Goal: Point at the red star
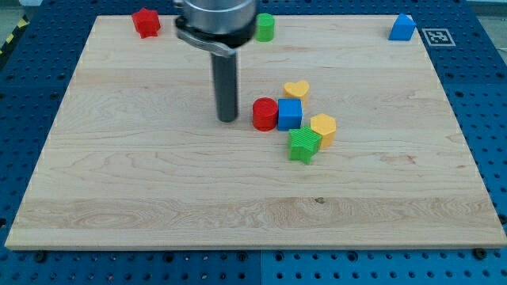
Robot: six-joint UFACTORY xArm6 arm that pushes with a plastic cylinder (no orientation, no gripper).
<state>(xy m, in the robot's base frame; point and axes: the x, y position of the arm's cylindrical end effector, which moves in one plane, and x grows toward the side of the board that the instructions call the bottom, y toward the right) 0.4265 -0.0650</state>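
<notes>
The red star point(146, 21) lies near the board's top left corner. My tip point(228, 119) rests on the board near the middle, far below and to the right of the star. The tip stands just left of a red cylinder point(265, 114), with a small gap between them. The dark rod rises from the tip to the arm's mount at the view's top.
A blue cube point(290, 114) touches the red cylinder's right side. A yellow heart point(297, 89) lies above it, a yellow hexagon point(323, 128) and a green star point(303, 144) below right. A green cylinder point(264, 27) and a blue block point(402, 28) sit near the top edge.
</notes>
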